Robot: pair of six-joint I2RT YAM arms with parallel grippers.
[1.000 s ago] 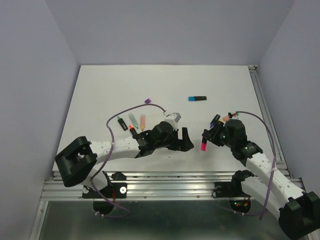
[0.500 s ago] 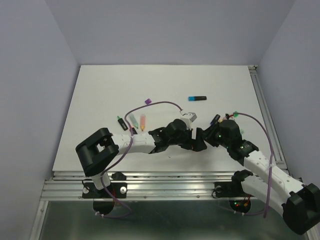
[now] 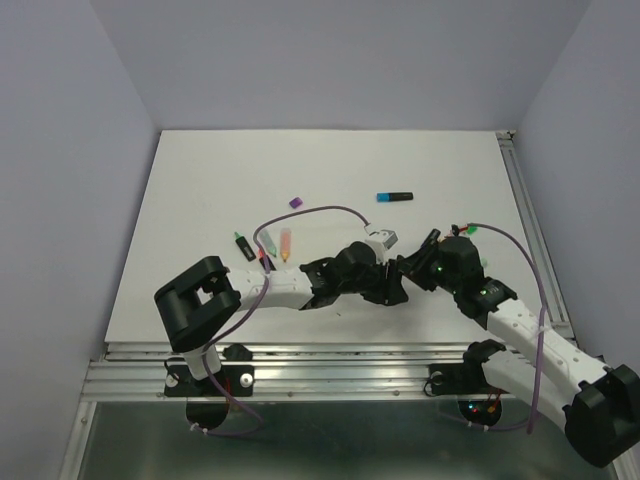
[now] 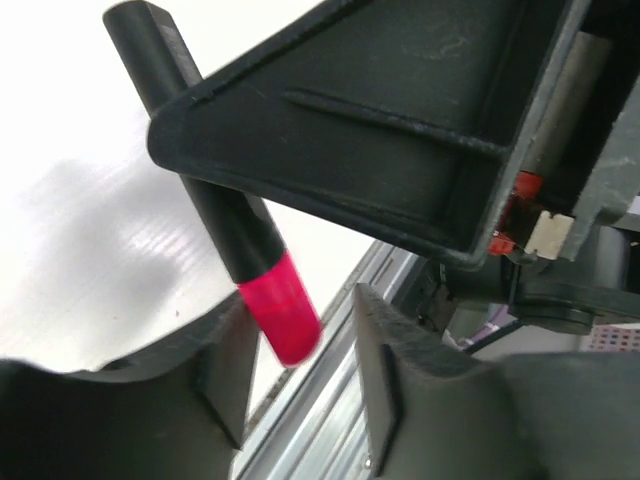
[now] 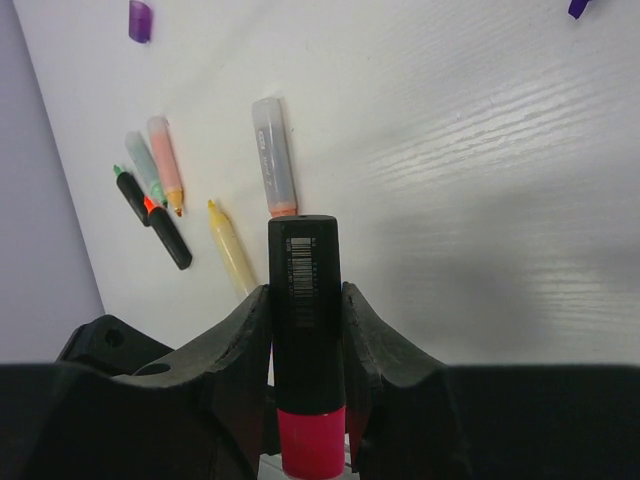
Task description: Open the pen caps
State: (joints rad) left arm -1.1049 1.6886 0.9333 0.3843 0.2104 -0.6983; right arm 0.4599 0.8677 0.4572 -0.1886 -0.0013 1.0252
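- One stubby highlighter (image 5: 304, 300) fills the right wrist view. Its black barrel is clamped between the fingers of the right end effector (image 5: 305, 330), apparently clear of the desk (image 5: 480, 150). Its pink cap (image 5: 312, 442) is still on, at the near end. The cap's tip is cut off by the bottom edge, and the other arm shows only in part here.
- Left wrist view: the left end effector (image 4: 300, 345) stands part open astride that cap.
  - One finger (image 4: 215, 370) seems to touch the cap, while the other leaves a gap.
  - Closing off-centre could shove the cap sideways and twist the barrel in the right grip.
  - Only the rounded end lies between the fingers, so a pinch there may slip off under a pull.
  - If the right grip is weak, the whole highlighter may follow the pull instead.
  - Blur makes contact hard to judge, and a big dark part overhead hides the barrel's middle.
- Top view: both end effectors meet near the desk's front edge, hiding the cap between them.
  - A freed cap dropped here might roll off that edge.
  - A loose purple cap (image 3: 296, 202), a blue-capped highlighter (image 3: 395, 196) and a cluster of pens (image 3: 265, 245) lie well apart from the action.
  - Those items are too small to show detail.
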